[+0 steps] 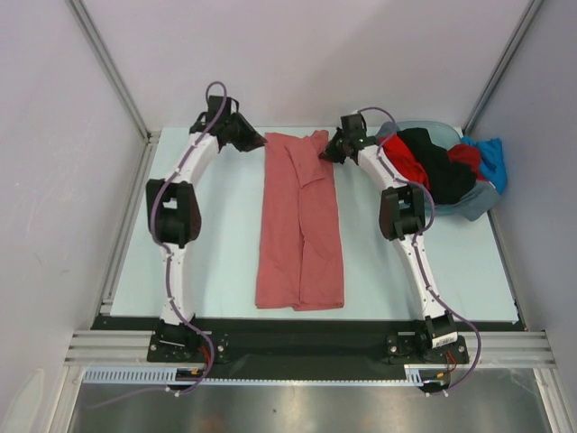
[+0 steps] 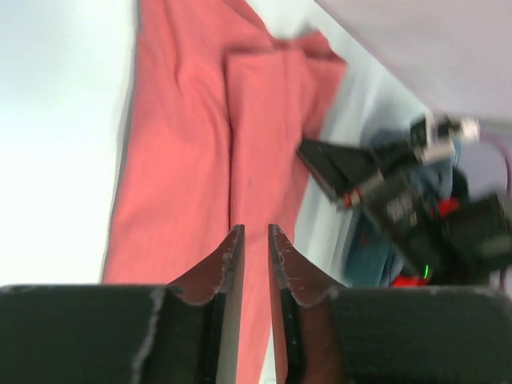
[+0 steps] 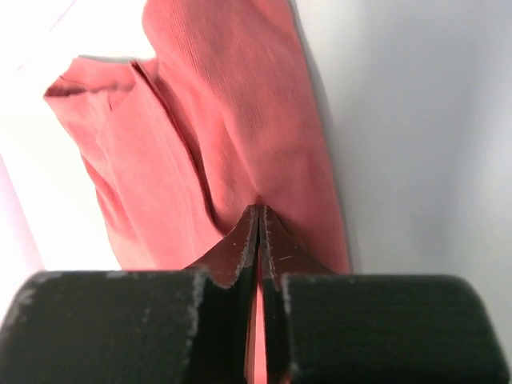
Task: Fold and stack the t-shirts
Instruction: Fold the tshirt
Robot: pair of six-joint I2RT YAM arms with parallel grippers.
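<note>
A salmon-red t-shirt (image 1: 297, 225) lies folded into a long strip down the middle of the table. My right gripper (image 1: 327, 152) is at its far right edge, shut and empty, its tips touching the cloth; in the right wrist view (image 3: 260, 208) red cloth shows behind the closed jaws. My left gripper (image 1: 257, 141) is at the shirt's far left corner. In the left wrist view (image 2: 256, 230) its jaws stand a narrow gap apart and empty, well above the shirt (image 2: 200, 144). More shirts, black (image 1: 442, 167), bright red (image 1: 407, 167) and blue (image 1: 491, 158), are heaped in the basin.
The grey-blue basin (image 1: 482, 203) stands at the back right, close behind my right arm. White walls with metal posts close in the table at the back and sides. A black strip runs along the near edge by the arm bases.
</note>
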